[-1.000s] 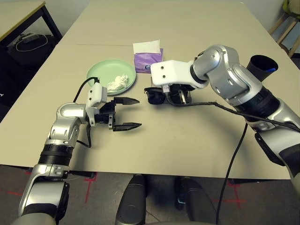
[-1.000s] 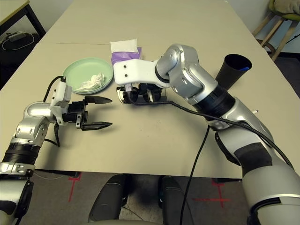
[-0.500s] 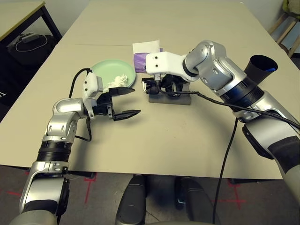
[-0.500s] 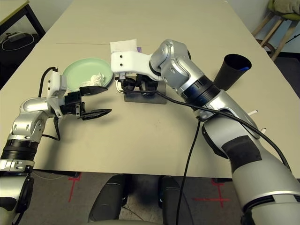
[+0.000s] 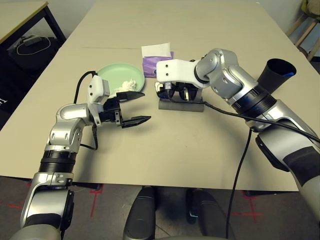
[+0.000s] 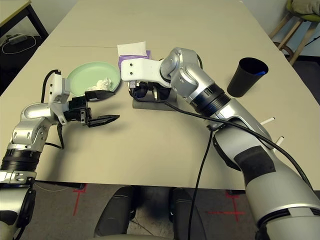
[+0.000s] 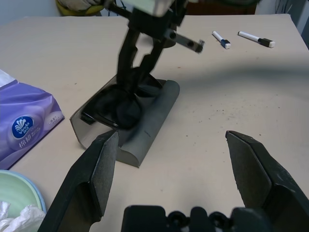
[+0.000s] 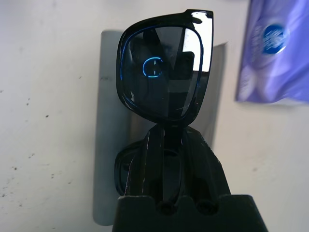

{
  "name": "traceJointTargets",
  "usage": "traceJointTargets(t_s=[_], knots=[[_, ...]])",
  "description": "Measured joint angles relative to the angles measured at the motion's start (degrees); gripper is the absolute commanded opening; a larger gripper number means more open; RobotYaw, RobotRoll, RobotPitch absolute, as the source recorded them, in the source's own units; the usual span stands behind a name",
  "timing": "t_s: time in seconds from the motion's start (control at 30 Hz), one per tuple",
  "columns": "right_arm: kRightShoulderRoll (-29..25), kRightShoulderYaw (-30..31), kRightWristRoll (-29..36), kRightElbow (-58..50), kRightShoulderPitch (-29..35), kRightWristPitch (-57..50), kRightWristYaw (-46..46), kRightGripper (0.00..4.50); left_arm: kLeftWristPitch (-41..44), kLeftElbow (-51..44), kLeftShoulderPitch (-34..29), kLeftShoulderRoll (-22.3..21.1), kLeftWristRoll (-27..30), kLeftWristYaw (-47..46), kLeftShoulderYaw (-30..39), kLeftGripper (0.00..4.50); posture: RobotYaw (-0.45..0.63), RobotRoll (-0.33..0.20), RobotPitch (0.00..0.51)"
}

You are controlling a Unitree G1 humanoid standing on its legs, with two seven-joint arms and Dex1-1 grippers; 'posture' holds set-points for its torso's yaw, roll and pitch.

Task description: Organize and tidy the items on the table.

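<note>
My right gripper is shut on the black sunglasses, holding them just over the grey glasses case; whether they touch it I cannot tell. In the left wrist view the sunglasses hang in the case's open trough. My left gripper stands open and empty left of the case, beside the mint green plate that holds the crumpled white tissue. The purple tissue box sits behind the case. At the far right stands the black cup. White pens lie near the right edge.
The beige table is bare in front of both arms and across its far half. A black cable trails from my right arm over the front edge. A smaller tan table stands at back left, a wooden chair at back right.
My right arm has swung left and farther back with the sunglasses, uncovering the case and bringing them down over it. My left gripper has moved back toward the plate, still open.
</note>
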State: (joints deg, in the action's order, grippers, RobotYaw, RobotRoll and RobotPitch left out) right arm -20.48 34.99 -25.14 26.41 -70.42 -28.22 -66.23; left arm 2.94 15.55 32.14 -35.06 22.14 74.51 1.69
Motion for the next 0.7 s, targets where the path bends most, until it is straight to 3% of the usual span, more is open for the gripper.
traceJointTargets(t_s=[0.7], knots=[[-0.2, 0.0, -2.6, 2.3, 0.1, -0.4, 2.2, 0.39, 0.5, -1.6, -1.3, 0.0, 0.2, -0.6, 0.0, 4.5, 0.24, 0.0, 0.162]])
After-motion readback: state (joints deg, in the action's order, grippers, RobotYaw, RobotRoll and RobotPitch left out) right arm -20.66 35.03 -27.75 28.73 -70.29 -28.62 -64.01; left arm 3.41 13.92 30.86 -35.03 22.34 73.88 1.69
